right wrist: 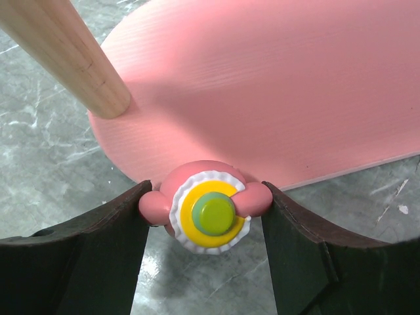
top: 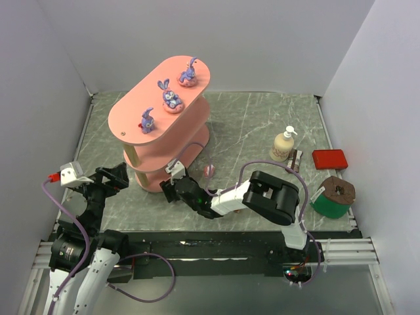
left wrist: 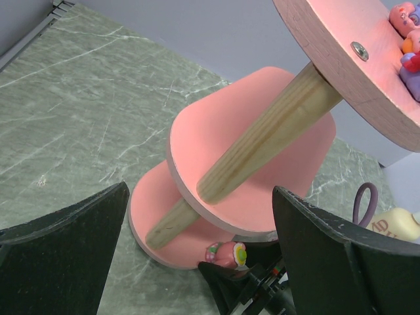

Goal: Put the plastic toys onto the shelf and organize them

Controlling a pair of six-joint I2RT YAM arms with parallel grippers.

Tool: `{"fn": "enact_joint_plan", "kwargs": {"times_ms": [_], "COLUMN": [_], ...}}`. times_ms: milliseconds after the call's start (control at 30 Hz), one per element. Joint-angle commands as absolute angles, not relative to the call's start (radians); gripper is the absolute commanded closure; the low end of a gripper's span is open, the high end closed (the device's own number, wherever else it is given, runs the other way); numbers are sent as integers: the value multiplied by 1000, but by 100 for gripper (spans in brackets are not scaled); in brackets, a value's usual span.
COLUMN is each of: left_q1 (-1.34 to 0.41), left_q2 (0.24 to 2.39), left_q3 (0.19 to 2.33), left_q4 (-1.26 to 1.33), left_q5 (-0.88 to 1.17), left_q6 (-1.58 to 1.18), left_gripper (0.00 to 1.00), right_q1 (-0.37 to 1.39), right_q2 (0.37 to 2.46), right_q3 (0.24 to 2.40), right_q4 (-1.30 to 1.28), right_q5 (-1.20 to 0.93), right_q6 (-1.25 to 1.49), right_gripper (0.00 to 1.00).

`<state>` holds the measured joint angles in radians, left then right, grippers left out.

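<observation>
We see a grey-green, marble-patterned tabletop (top: 262,125) closed in by plain white walls (top: 230,39) at the back and on both sides. Toward its right side a cream plastic pump bottle (top: 284,146) stands upright, with a white nozzle on top. Just beside it on the right is a small dark packet (top: 296,159) whose print we cannot read. Further right, near the wall, lies a flat red rectangular box (top: 329,159). In front of that box a green round object with a brown top (top: 333,197) stands upright, close to the table's right edge.
</observation>
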<state>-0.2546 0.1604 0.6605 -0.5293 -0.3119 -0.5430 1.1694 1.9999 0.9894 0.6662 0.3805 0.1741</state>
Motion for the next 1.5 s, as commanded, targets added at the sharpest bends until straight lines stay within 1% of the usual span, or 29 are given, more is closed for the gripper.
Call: {"fn": "enact_joint_plan", "kwargs": {"times_ms": [0, 100, 167, 467, 733, 900, 1033, 1333, 1467], "left_q1": [-252, -252, -252, -252, -252, -252, -252, -252, -252], "left_q2": [160, 160, 161, 161, 167, 169, 173, 175, 175], "left_q3": [666, 666, 666, 666, 666, 666, 666, 666, 666], "left_q4": [-518, -518, -518, -518, -520, -518, -518, -518, -520], "left_q5": [-311, -311, -311, -313, -311, -310, -308, -308, -308], "left_q6": [-543, -542, -543, -543, -543, -542, -542, -543, -543], "left_gripper": [4, 4, 4, 4, 4, 4, 4, 4, 4], "right_q1": [1175, 1177, 1177, 1175, 1177, 1177, 1174, 1175, 1175], "right_q2": [2036, 2052, 2059, 2033, 2016, 2023, 2028, 2016, 2003], "right_q3": [1055, 1077, 1080, 1034, 1035, 1051, 1057, 1063, 1075], "right_q4": [661, 658, 658, 729, 739, 730, 732, 738, 703], "right_q5": [408, 417, 423, 457, 460, 468, 479, 489, 486], "right_q6": [175, 170, 170, 193, 207, 218, 224, 229, 242], "right_gripper": [56, 55, 53, 50, 39, 39, 34, 34, 33]}}
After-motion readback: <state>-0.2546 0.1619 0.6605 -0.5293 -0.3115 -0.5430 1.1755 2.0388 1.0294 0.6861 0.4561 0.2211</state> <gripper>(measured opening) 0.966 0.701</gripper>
